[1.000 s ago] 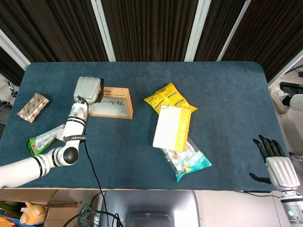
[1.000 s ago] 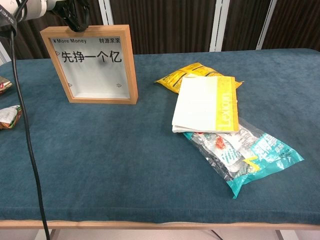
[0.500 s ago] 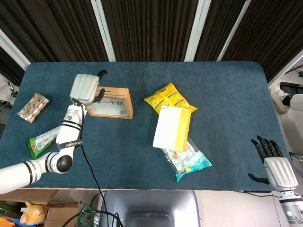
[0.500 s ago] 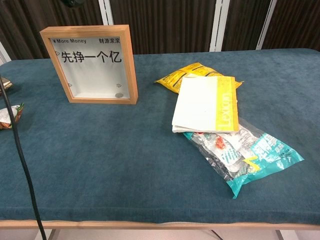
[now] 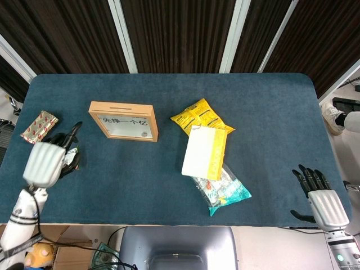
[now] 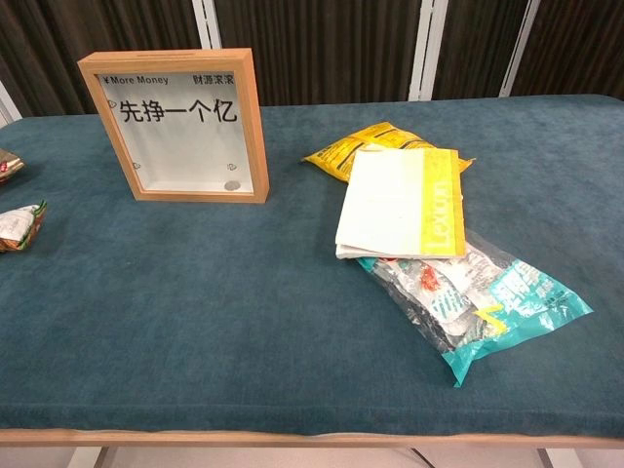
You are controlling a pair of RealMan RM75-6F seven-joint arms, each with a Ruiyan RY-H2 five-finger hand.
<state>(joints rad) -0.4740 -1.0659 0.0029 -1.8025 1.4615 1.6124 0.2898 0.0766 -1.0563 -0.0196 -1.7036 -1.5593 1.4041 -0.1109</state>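
Your left hand (image 5: 45, 162) pulled back off the upright wooden picture frame (image 5: 124, 121), fingers spread, holding nothing, above the green snack packet (image 6: 19, 225).

Green snack packet (image 5: 72, 158) flat on blue cloth, far left, mostly hidden under hand; perhaps crumpled.

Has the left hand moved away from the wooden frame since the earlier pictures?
Yes. In the head view the left hand has drawn back from the frame, toward the table's left near edge, and is now over the green snack packet.
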